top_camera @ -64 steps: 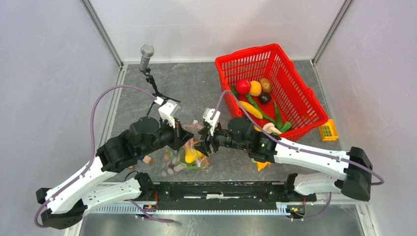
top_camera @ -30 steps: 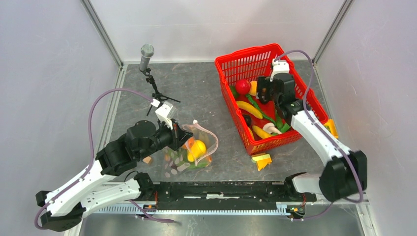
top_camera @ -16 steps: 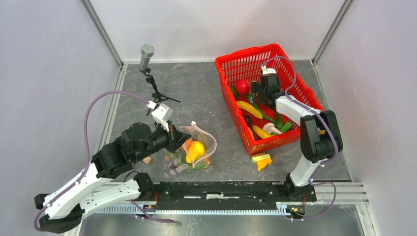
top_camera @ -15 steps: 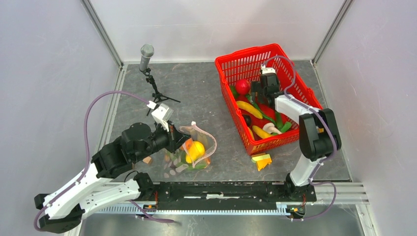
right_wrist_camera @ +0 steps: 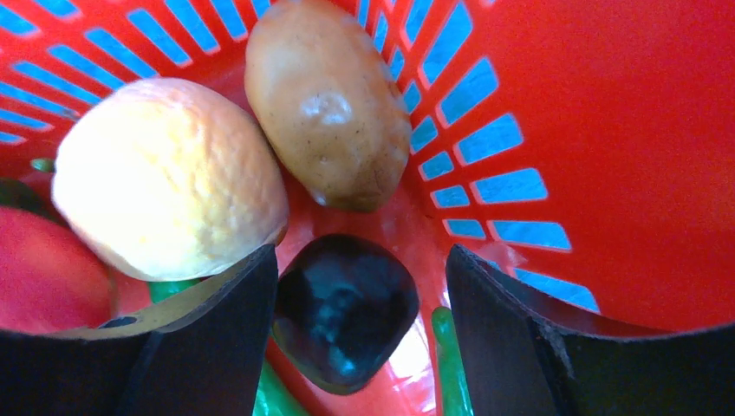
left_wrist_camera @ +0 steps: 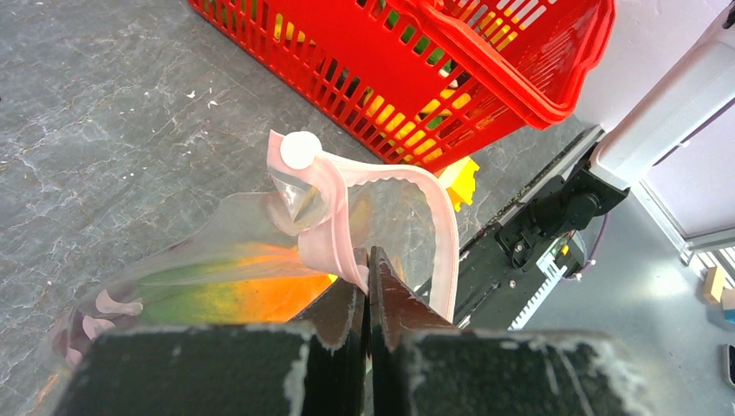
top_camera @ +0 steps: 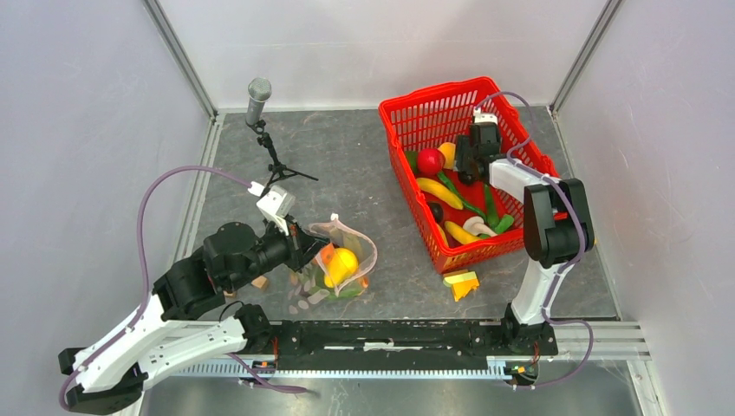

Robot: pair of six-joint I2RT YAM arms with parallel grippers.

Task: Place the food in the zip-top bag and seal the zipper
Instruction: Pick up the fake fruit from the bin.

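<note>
The left gripper is closed tight on the pale pink zipper of the zip-top bag, and it lifts this edge well off the table. I think the purpose is to make the mouth stand open like a loop, so that food can be dropped in with one arm only. The bag lies near the left arm, well apart from the red basket, and it already contains some pieces, among them a yellow fruit. The zipper is not sealed. The right gripper is inside the basket with its fingers spread apart, one on each side of a dark purple piece which lies on the basket floor. The fingers do not seem to press it yet. A pale orange fruit and a brown potato lie just beside it, touching each other, so the closing must be careful not to catch them. Much food remains in the basket, and one yellow-orange piece lies on the table outside it, so the filling appears far from finished.
</note>
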